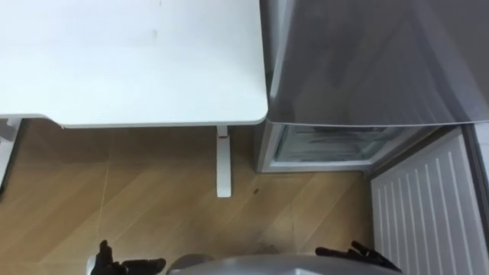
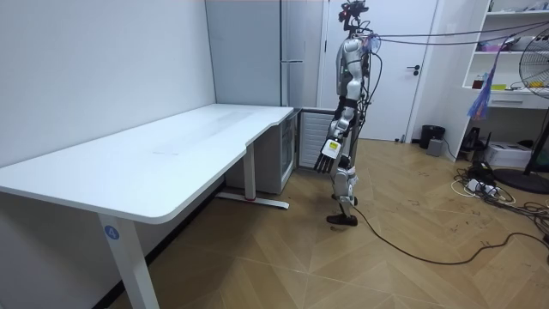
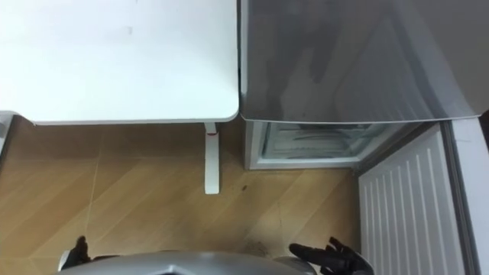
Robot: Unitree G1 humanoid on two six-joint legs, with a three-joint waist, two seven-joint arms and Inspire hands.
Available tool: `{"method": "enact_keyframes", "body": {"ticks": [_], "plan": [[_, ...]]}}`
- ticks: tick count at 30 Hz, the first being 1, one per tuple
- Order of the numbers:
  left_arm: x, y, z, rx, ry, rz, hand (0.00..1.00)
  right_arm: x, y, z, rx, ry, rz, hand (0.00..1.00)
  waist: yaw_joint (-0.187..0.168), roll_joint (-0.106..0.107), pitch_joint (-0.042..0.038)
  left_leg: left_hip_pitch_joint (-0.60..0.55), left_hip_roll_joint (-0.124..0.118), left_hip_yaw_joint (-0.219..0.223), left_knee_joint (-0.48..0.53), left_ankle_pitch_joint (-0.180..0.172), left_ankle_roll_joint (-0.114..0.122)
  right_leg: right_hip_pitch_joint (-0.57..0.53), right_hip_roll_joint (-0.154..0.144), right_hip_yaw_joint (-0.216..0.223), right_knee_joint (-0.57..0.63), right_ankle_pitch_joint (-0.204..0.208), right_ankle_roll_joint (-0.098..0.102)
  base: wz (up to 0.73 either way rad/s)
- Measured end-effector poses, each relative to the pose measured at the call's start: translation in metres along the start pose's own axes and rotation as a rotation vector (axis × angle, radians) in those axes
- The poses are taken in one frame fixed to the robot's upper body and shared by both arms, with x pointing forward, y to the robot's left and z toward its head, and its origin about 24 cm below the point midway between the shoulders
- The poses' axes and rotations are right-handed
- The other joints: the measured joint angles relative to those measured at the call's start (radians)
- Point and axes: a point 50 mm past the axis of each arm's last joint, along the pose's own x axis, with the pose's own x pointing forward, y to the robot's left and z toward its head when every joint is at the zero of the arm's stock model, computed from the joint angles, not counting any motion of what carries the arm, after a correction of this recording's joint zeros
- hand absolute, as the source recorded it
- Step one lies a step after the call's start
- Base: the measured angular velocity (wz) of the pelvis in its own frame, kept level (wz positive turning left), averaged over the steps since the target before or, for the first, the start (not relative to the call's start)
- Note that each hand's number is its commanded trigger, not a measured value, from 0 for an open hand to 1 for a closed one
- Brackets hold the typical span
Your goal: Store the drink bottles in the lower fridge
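Left eye view: a white table (image 1: 137,69) takes the upper left, its rounded right corner just beside the grey fridge (image 1: 374,61). Below the fridge's closed upper door, the lower fridge (image 1: 328,145) stands open and shows pale shelves inside. Its ribbed white door (image 1: 424,202) is swung out toward the lower right. A white table leg (image 1: 223,164) comes down onto the wooden floor (image 1: 137,191) near the table's right edge. At the bottom edge the left hand (image 1: 114,266) hangs with its fingers loose and apart, clasping nothing.

Right eye view: the right hand (image 3: 328,258) sits low at the bottom edge in front of the open door, its fingers spread and clear of everything.

Room view: the robot stands upright on the floor at the table's far end, just before the open lower fridge, arms hanging. Behind it are a closed white room door (image 2: 420,60), a small dark bin (image 2: 431,136), wall shelves (image 2: 515,51) and a fan (image 2: 536,86) at the room view's right.
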Motion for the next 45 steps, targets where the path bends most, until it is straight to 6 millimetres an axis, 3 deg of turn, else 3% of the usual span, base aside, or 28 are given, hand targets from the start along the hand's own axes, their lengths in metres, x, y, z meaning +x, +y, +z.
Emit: {"method": "enact_keyframes", "body": {"ticks": [7,12,15,17,18,20,25,28,31,35,45], "plan": [[0.001,-0.004,0.004,0.038,-0.006,-0.014,0.00,0.002,0.003,0.003,0.010,-0.007,-0.025,0.00,-0.001,0.004,-0.0005,0.005,0.000,0.000,-0.006,0.001,0.001,0.002,0.006,0.021,-0.015,0.014,0.000,-0.08],[0.003,-0.007,0.012,0.119,-0.044,-0.033,0.00,0.006,0.007,0.023,-0.011,-0.061,-0.020,0.00,-0.012,0.008,0.0009,0.013,0.001,-0.002,-0.009,0.002,0.002,0.006,0.009,0.029,-0.018,0.019,-0.001,-0.05],[0.005,-0.007,0.018,0.140,-0.062,-0.039,0.00,0.007,0.010,0.053,-0.008,-0.175,-0.029,0.00,-0.016,0.002,0.0018,0.021,0.001,-0.001,-0.010,0.002,0.002,0.011,0.010,0.034,-0.016,0.020,-0.001,-0.04],[0.006,-0.005,0.019,0.146,-0.066,-0.035,0.00,0.003,0.013,0.092,-0.017,-0.328,-0.026,0.00,-0.029,-0.003,0.0028,0.022,0.002,0.003,-0.011,0.002,0.002,0.007,0.011,0.042,-0.015,0.020,-0.002,-0.07],[0.006,-0.004,0.020,0.154,-0.069,-0.034,0.00,0.001,0.014,0.101,-0.033,-0.364,-0.029,0.00,-0.029,-0.003,0.0022,0.021,0.002,0.005,-0.011,0.002,0.002,0.005,0.012,0.044,-0.015,0.021,-0.002,-0.14],[0.006,-0.003,0.019,0.173,-0.071,-0.032,0.00,-0.013,0.016,0.141,-0.089,-0.531,-0.034,0.00,-0.031,-0.004,0.0011,0.018,0.004,0.017,-0.012,0.002,0.002,-0.006,0.013,0.053,-0.015,0.024,-0.003,-0.14],[0.005,0.001,0.014,0.183,-0.059,-0.020,0.00,-0.052,0.019,0.201,-0.117,-0.834,-0.084,0.00,-0.047,-0.027,-0.0064,0.022,0.004,0.020,-0.014,0.002,0.002,-0.015,0.014,0.058,-0.016,0.025,-0.002,-0.04],[0.005,0.002,0.012,0.200,-0.046,-0.015,0.00,-0.061,0.016,0.204,-0.110,-0.879,-0.115,0.00,-0.054,-0.038,-0.0126,0.024,0.004,0.023,-0.020,0.002,0.002,-0.018,0.015,0.074,-0.016,0.025,-0.002,-0.12],[0.003,0.005,0.007,0.218,-0.027,-0.009,0.00,-0.078,0.015,0.217,-0.101,-0.971,-0.135,0.00,-0.065,-0.035,-0.0091,0.030,0.001,0.023,-0.035,0.003,0.004,-0.020,0.016,0.089,-0.016,0.025,-0.002,-0.14],[0.005,0.009,0.015,0.190,-0.045,0.010,0.00,-0.099,0.008,0.234,-0.090,-1.074,-0.191,0.00,-0.075,-0.045,-0.0102,0.037,0.001,0.024,-0.048,0.007,0.004,-0.020,0.017,0.093,-0.016,0.025,-0.002,-0.01],[0.001,0.014,0.005,0.195,-0.021,0.019,0.00,-0.105,0.000,0.236,-0.049,-1.096,-0.257,0.00,-0.078,-0.056,-0.0073,0.049,0.001,0.024,-0.050,0.007,0.004,-0.019,0.018,0.102,-0.017,0.025,-0.002,-0.02]]}}
